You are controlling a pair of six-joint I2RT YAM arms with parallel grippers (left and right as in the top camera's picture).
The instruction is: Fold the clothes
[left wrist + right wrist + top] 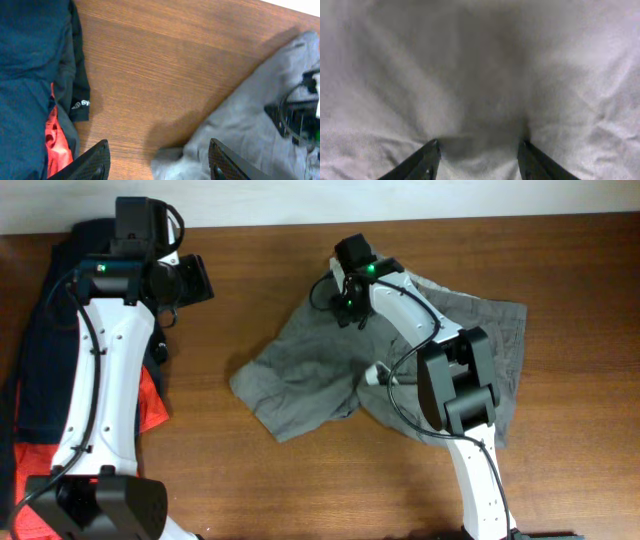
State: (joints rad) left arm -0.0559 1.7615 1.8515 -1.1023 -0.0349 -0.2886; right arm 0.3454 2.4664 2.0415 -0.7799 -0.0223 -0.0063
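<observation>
The clothes (330,380), grey-khaki shorts, lie crumpled on the wooden table, spread from the centre to the right. My right gripper (347,308) hangs over their upper left part. In the right wrist view it (479,155) is open, its fingertips (425,157) low over the grey fabric (480,75), which fills the frame; nothing is clamped. My left gripper (195,280) is open above bare wood, left of the shorts. In the left wrist view it (157,165) frames wood and a corner of the grey cloth (240,125).
A dark navy garment (50,330) and an orange-red garment (150,405) lie along the table's left side, under the left arm. They also show in the left wrist view, navy (30,75) and red (55,140). Bare wood (260,280) separates them from the shorts.
</observation>
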